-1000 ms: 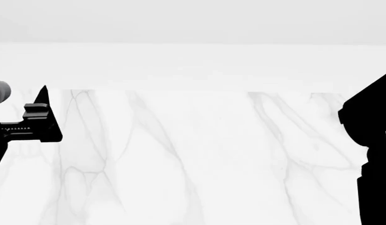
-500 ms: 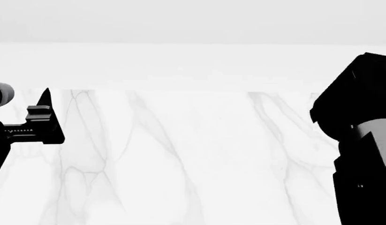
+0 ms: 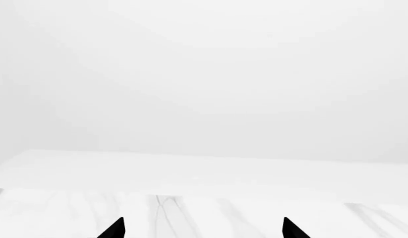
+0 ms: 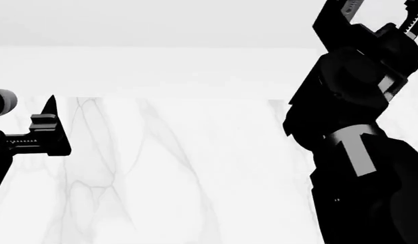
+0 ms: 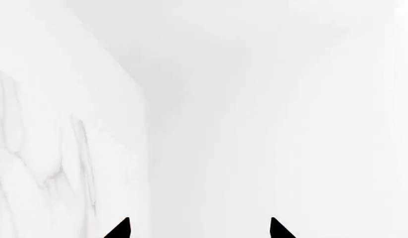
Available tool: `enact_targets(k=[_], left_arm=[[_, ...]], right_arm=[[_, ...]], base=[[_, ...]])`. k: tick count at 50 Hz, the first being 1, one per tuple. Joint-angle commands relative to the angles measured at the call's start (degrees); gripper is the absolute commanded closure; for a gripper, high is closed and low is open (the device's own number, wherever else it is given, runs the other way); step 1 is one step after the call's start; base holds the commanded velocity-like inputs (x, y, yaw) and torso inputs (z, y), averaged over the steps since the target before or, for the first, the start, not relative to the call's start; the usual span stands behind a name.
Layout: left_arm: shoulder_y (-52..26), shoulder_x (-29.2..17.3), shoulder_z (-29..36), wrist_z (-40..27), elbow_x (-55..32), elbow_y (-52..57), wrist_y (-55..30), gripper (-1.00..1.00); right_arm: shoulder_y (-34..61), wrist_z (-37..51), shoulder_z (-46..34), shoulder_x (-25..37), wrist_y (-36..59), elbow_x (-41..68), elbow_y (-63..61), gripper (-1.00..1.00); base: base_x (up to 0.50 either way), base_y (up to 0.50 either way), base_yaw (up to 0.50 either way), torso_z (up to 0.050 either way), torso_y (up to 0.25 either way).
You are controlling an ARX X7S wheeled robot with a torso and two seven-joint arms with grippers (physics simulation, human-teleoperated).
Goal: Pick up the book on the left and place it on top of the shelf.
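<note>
The book and the shelf are out of view in every frame. My left gripper (image 4: 49,119) hangs low at the left edge of the head view, over a white marble table (image 4: 195,178). In the left wrist view the left gripper (image 3: 202,231) is open and empty, its two black fingertips (image 3: 114,230) wide apart over the marble. My right arm (image 4: 351,127) stands tall at the right of the head view, and its gripper end runs off the top edge. In the right wrist view the right gripper (image 5: 199,231) is open and empty, facing a white wall.
The marble table's far edge (image 4: 195,97) meets a plain white wall (image 4: 195,66). The right wrist view shows the marble surface (image 5: 38,163) to one side and a white wall corner (image 5: 145,99). No other objects show.
My right arm has risen and swung left, from the lower right edge of the head view to fill its right side. The left gripper has hardly moved.
</note>
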Motion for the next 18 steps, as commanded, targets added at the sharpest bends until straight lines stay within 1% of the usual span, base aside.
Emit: enact_targets(k=[1,2,3,4,6,9,11,15,18], left_arm=[[-0.66,0.03,0.5,-0.3,-0.02,-0.2,-0.08,-1.0],[-0.66,0.08,0.42,-0.34,-0.14,-0.1,-0.12,-1.0],[-0.64,0.08,0.45,-0.35,-0.18,-0.05,-0.13,-1.0],[-0.5,0.05,0.5,-0.34,-0.18,0.04,-0.06,-1.0],[-0.41,-0.04,0.67,-0.36,-0.02,-0.08,0.11,-1.0],[-0.42,-0.02,0.55,-0.37,-0.14,-0.2,0.2,-1.0],[-0.42,-0.01,0.79,-0.41,0.07,-0.38,0.45,-1.0],[-0.24,0.0,0.91,-0.42,0.06,-0.37,0.7,-1.0],[-0.17,-0.05,0.9,-0.43,0.05,-0.47,0.86,-1.0]], right_arm=[[-6.78,0.31,10.04,2.68,-17.4,8.77,-14.54,-1.0],[-9.65,0.74,12.42,5.99,-14.91,11.59,-23.14,-1.0],[-11.52,1.12,13.9,7.84,-13.5,13.38,-30.93,-1.0],[-15.58,0.61,17.39,10.74,-12.79,18.05,-39.53,-1.0],[-18.71,1.79,19.47,12.99,-12.56,20.4,-46.73,-1.0],[-25.16,3.93,26.82,16.16,-12.47,28.4,-58.16,-1.0],[-27.65,3.85,29.83,17.05,-11.99,32.44,-61.25,-1.0],[-32.75,4.75,32.72,19.12,-14.27,35.26,-65.74,-1.0],[-35.06,4.82,34.73,20.1,-14.27,38.12,-68.11,-1.0]], base=[[0.0,0.0,0.0,0.0,0.0],[0.0,0.0,0.0,0.0,0.0],[0.0,0.0,0.0,0.0,0.0],[0.0,0.0,0.0,0.0,0.0],[0.0,0.0,0.0,0.0,0.0],[0.0,0.0,0.0,0.0,0.0],[0.0,0.0,0.0,0.0,0.0],[0.0,0.0,0.0,0.0,0.0],[0.0,0.0,0.0,0.0,0.0]])
